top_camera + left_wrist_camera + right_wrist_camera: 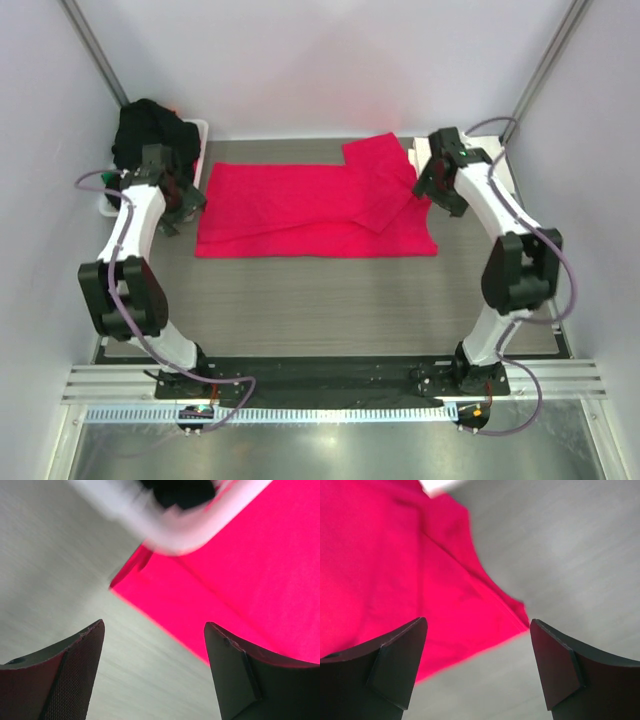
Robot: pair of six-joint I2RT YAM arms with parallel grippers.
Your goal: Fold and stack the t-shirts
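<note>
While the pinkish-red t-shirt lies spread across the middle of the table with a sleeve turned in at its right end, the left arm and right arm hover at its left and right edges, jaws apart and empty. Pinching one layer only, or lifting one side early, would likely skew the fold. Black cloth heaped on the white basket is too bundled to count, and the left wrist view is blurred.

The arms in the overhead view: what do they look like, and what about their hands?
Both the left arm and right arm have white tubular links joined by chunky black joints, with greyish-purple cables looping alongside. The left gripper and right gripper each carry two dark wedge-shaped fingers.
</note>
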